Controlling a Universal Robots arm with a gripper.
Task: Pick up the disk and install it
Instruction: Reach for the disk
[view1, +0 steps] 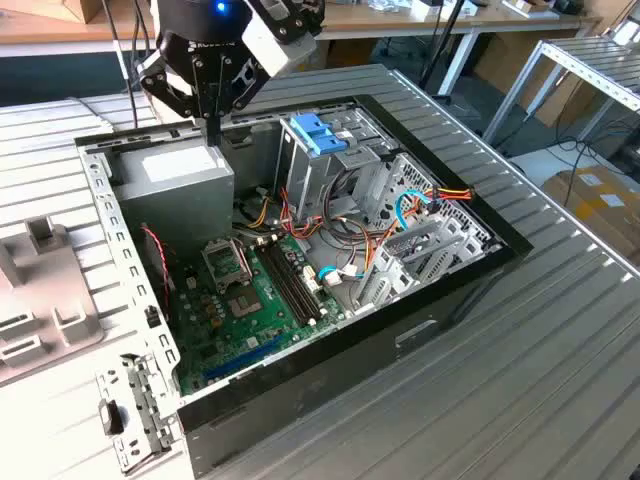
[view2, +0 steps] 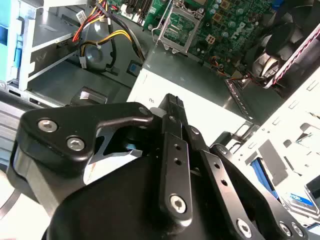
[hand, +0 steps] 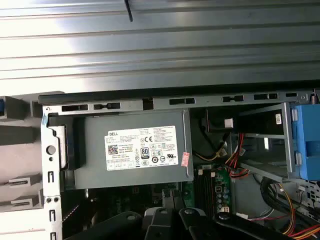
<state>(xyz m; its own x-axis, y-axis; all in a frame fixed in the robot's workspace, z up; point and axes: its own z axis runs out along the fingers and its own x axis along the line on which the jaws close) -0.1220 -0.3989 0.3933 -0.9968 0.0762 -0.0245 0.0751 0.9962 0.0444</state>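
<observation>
Directly below the tool (view1: 213, 132) is the grey power-supply box (view1: 170, 175), inside the open computer case (view1: 350, 345) that lies on the worktop (view1: 530, 380). The tool hangs just above the box. Its fingers appear pressed together into one dark tip with nothing between them, so I judge the tool to be closed and empty.

The disk (view2: 299, 200) is not in the case. In the second wrist view, a flat silver piece with a pale label lies off to one side of the tool, beyond the perforated case wall (view2: 295, 120). I take this to be the disk, though little of it is visible. The drive cage (view1: 330, 160), with light-blue latch tabs, stands on the other side of the tool.

The step in hand is therefore the pick-up, and it seems to be at its beginning. To do it well, the fingers should be opened before the tool goes low. The tool should pass over the case wall without scraping it. The grip should be on the long metal edges — not on the label, not on the blue bracket — with the disk kept flat.
</observation>
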